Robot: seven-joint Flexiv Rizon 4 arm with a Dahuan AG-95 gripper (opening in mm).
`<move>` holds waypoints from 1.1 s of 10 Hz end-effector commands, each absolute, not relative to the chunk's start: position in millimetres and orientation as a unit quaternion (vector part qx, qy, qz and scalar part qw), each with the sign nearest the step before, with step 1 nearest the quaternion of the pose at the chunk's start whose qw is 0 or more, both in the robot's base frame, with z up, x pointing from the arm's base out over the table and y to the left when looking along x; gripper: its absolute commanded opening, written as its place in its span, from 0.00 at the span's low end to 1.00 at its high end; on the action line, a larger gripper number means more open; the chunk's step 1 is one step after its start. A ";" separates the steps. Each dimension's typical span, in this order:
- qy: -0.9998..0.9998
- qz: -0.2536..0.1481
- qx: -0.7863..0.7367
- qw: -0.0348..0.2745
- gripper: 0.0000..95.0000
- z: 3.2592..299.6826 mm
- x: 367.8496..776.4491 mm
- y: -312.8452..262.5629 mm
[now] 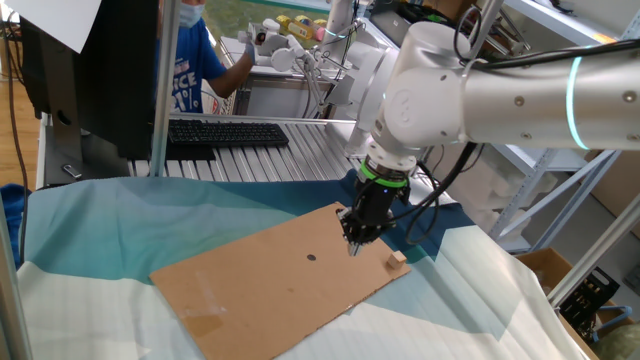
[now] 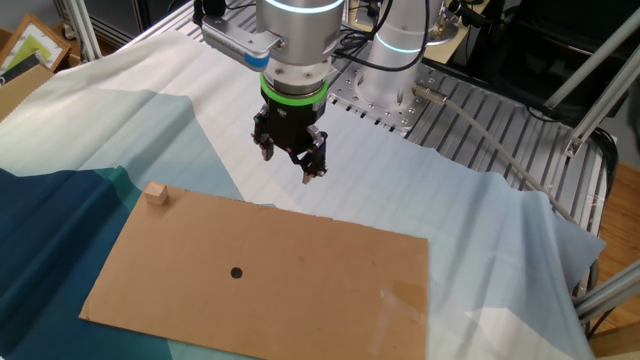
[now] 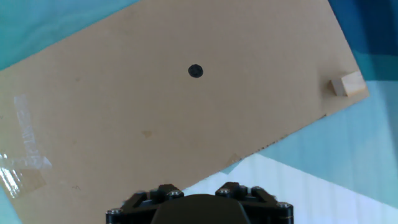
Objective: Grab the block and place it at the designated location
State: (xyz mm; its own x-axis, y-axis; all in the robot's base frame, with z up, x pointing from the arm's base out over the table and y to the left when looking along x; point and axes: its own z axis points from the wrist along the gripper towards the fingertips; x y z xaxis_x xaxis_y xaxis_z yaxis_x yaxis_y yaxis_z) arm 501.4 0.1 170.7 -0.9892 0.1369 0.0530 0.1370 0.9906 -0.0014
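Observation:
The block (image 1: 398, 260) is a tiny tan wooden cube that sits at a corner of the brown cardboard sheet (image 1: 260, 285). It also shows in the other fixed view (image 2: 154, 193) and in the hand view (image 3: 346, 84). The designated location is a dark dot (image 1: 311, 257) near the sheet's middle, seen too in the other fixed view (image 2: 236, 272) and the hand view (image 3: 196, 71). My gripper (image 2: 288, 165) hangs above the sheet's long edge, apart from the block, with its fingers spread and nothing between them. In one fixed view the gripper (image 1: 354, 240) is left of the block.
Blue and white cloth (image 2: 90, 120) covers the table. A black keyboard (image 1: 225, 132) and a person in blue (image 1: 195, 60) are at the back. A metal post (image 1: 160, 90) stands at the left. Clear tape (image 3: 25, 168) marks one end of the sheet.

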 end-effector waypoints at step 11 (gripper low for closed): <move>-0.998 0.005 -0.063 -0.015 0.00 165.1 511.5 -12.1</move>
State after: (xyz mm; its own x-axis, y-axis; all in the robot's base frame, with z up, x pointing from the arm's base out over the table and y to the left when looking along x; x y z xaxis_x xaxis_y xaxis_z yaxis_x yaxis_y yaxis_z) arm 513.8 -15.7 164.5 -0.9917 0.1227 -0.0386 0.1230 0.9924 -0.0067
